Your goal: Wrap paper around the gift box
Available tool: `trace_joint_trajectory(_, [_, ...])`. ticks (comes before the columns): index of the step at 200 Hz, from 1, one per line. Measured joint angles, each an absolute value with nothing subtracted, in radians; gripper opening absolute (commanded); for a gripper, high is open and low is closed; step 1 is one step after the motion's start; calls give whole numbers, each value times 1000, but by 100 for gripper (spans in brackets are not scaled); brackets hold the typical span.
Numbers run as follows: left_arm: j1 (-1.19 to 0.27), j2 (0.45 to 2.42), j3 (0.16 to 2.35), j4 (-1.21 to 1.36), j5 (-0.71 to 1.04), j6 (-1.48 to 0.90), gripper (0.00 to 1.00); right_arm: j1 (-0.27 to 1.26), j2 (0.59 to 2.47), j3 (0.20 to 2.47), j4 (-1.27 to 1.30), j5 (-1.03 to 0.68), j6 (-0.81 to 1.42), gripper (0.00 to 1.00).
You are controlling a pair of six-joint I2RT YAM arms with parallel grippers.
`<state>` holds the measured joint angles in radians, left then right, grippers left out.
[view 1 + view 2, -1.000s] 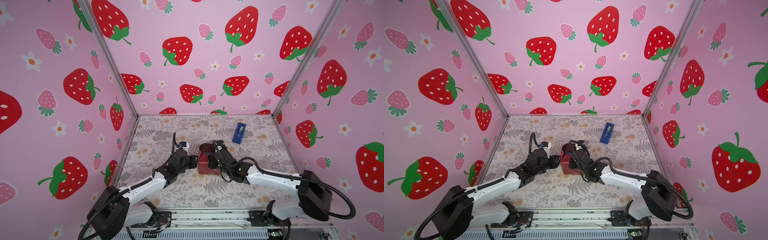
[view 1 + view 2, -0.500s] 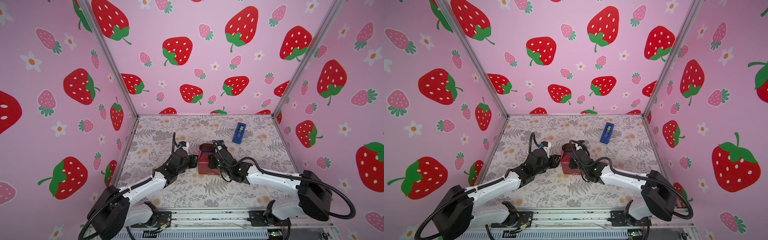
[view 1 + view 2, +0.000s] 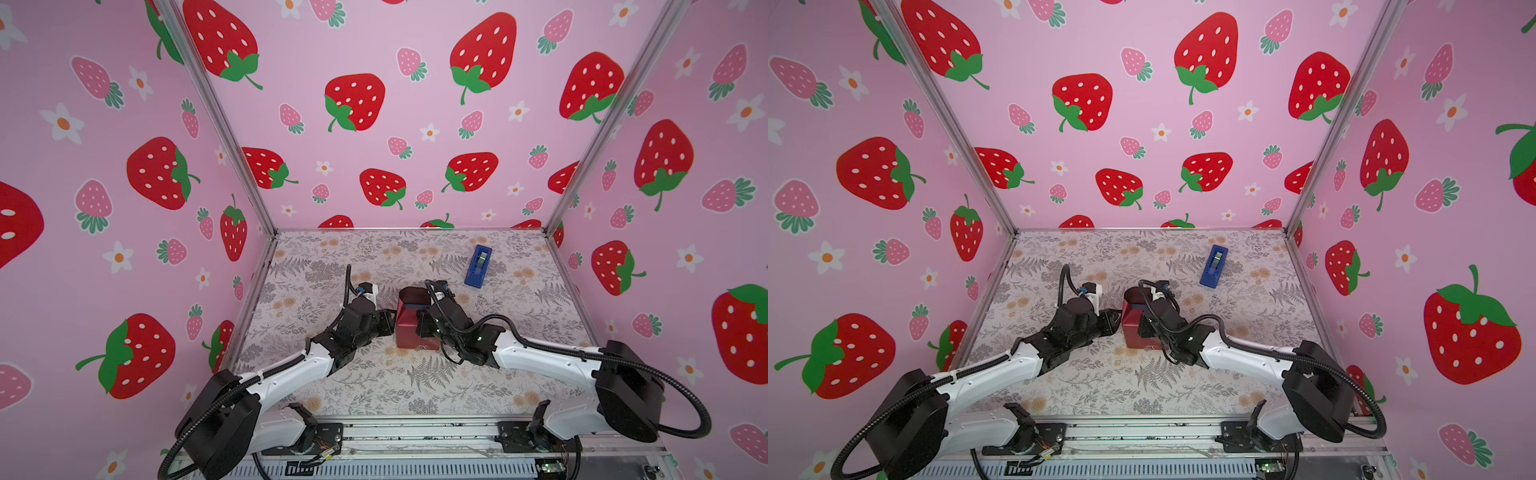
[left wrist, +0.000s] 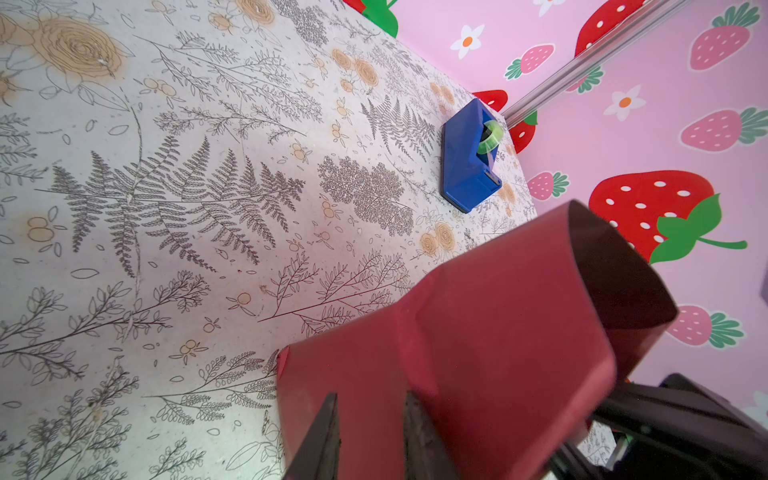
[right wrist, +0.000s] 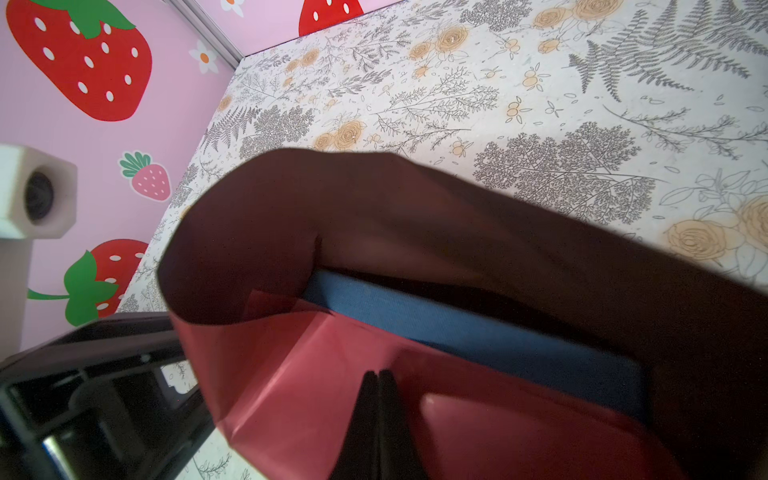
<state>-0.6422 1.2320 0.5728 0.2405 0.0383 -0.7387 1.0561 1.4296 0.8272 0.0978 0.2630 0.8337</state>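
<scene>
Nothing has moved in the last second: the gift box (image 5: 457, 328) sits on the worktop (image 3: 374, 386), half inside the paper (image 3: 409, 328). The left tool (image 4: 370, 399), slightly open, and the closed right tool (image 5: 378, 374) stand against its sides, so the folding seems paused.

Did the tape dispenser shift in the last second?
No. The tape dispenser lies where it was, with the same gap and angle to the back edge of the table in a top view.
</scene>
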Motion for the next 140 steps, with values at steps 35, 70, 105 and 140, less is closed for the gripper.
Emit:
trace_joint_trajectory(35, [-645,1219,573,258,38,-739,29,1056,1430,827,99,259,834,2])
trace_joint_trajectory(70, [-646,1219,573,266,39,-739,29,1056,1431,827,102,257,835,2])
trace_joint_trajectory(105, [-646,1253,573,285,53,-749,29,1056,1431,827,104,255,837,2])
trace_joint_trajectory(140, [-646,1273,573,308,56,-757,30,1056,1433,824,109,253,837,1])
